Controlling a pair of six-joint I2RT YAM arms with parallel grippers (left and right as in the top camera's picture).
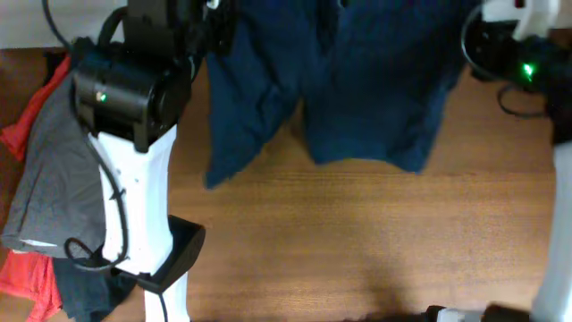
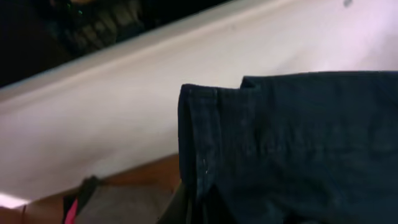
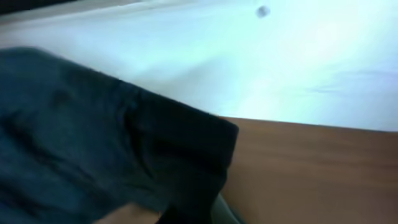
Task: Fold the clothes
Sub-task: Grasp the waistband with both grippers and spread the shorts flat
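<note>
The dark navy shorts (image 1: 357, 85) hang spread at the far side of the table, both legs pointing toward the near side, hems touching or just above the wood. My left gripper (image 2: 193, 208) is shut on the left waistband corner (image 2: 205, 124); its fingers are mostly covered by the cloth. My right gripper (image 3: 199, 214) is shut on the right waistband corner (image 3: 186, 143), fingers also hidden under fabric. In the overhead view the left arm (image 1: 143, 80) and right arm (image 1: 527, 54) hold the shorts up between them.
A pile of clothes lies at the left edge: a grey garment (image 1: 54, 170), a red-orange garment (image 1: 27, 268) and a dark piece (image 1: 89, 291). A white wall (image 3: 249, 56) borders the far table edge. Bare wooden tabletop (image 1: 357, 241) spreads in front.
</note>
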